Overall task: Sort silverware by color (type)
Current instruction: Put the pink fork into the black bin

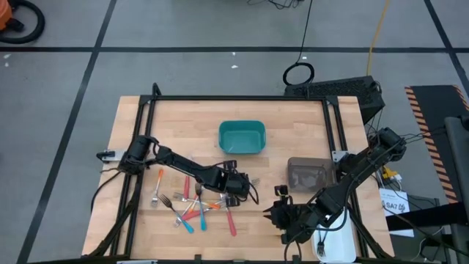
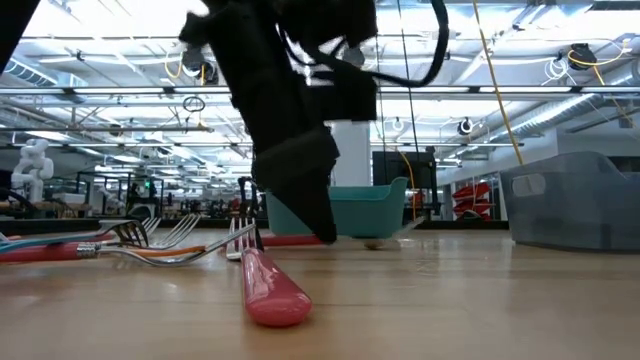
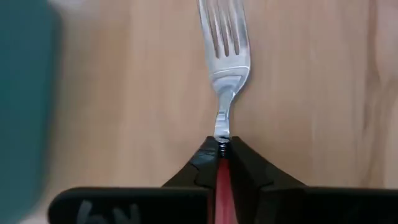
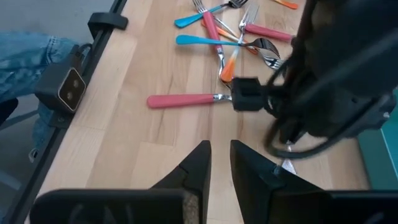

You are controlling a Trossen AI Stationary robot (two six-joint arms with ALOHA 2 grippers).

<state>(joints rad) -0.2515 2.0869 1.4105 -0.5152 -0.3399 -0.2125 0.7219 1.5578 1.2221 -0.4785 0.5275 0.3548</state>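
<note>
Red-handled fork [image 3: 224, 74] sits clamped at its neck in the left end effector [image 3: 222, 163], tines pointing outward.

This is a robotics lab set in a large industrial hall. The low view looks level across a butcher-block table [image 2: 480, 300] into a wide open space with a high ceiling of exposed trusses [image 2: 520, 70], long rows of strip lights and hanging cables [image 2: 495, 90]. A white humanoid robot [image 2: 30, 165] stands far back among racks of equipment. From above, the table sits inside a black metal frame [image 1: 242, 97] on a grey concrete floor [image 1: 183, 29] marked off with black tape lines, with black-and-orange hazard striping [image 1: 425, 110] at one side and a yellow cord [image 1: 377, 33] trailing across the floor.
</note>
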